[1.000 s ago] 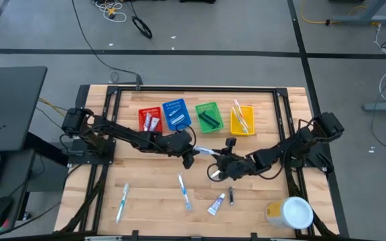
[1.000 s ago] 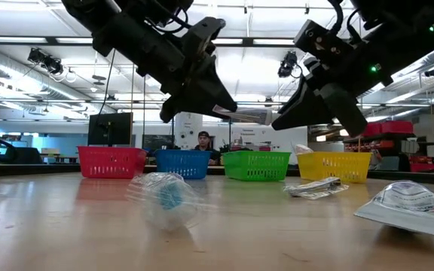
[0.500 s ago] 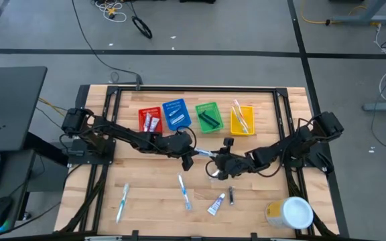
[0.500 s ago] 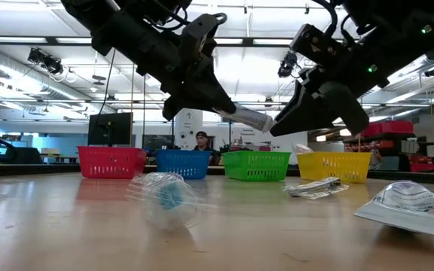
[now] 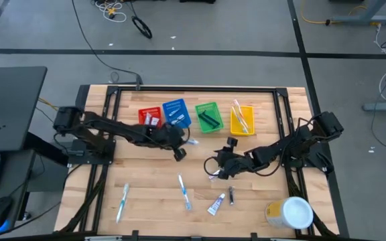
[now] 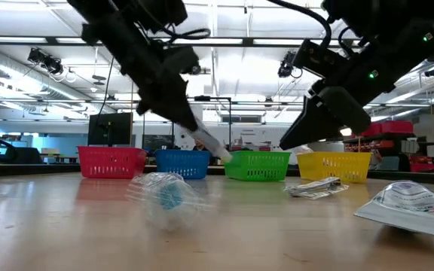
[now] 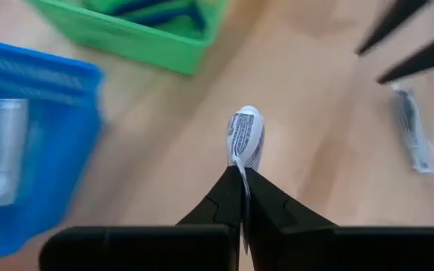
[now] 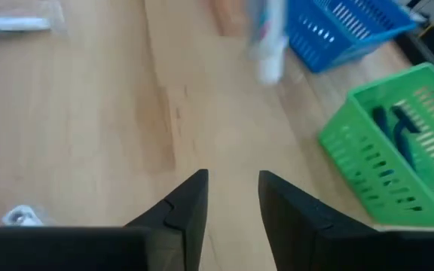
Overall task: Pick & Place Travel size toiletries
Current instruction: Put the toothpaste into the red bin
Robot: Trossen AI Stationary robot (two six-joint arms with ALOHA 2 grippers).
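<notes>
My left gripper (image 5: 181, 143) hangs above the table just in front of the blue bin (image 5: 176, 114), shut on a white toothpaste tube (image 7: 245, 135) with dark print. The low view shows the tube (image 6: 211, 147) slanting downward. My right gripper (image 5: 214, 167) is open over the table's middle, apart from the tube, with nothing between its fingers (image 8: 191, 203). Other toiletries lie flat on the near half: two toothbrushes (image 5: 122, 202) (image 5: 183, 191), a tube (image 5: 216, 204) and a dark razor (image 5: 231, 195). My left gripper pinches the tube's flat crimped end (image 7: 239, 175) between its two fingers. The fingers come from the table's left, slanting down, in line with the tube. The tube is lifted clear and sticks out past the fingertips, its free end (image 6: 224, 157) lower.
Red (image 5: 150, 120), blue, green (image 5: 209, 116) and yellow (image 5: 242, 120) bins stand in a row at the far side, each holding items. A white-lidded yellow tub (image 5: 290, 213) sits at the near right corner. Bare wood lies between the bins and the loose items.
The tube, which spanned between both grippers half a second ago, is now with my left gripper alone. My left gripper has carried it toward the table's left and far edge, up to the blue bin, and the tube's free end has tipped down. My right gripper has stayed about where it was.
</notes>
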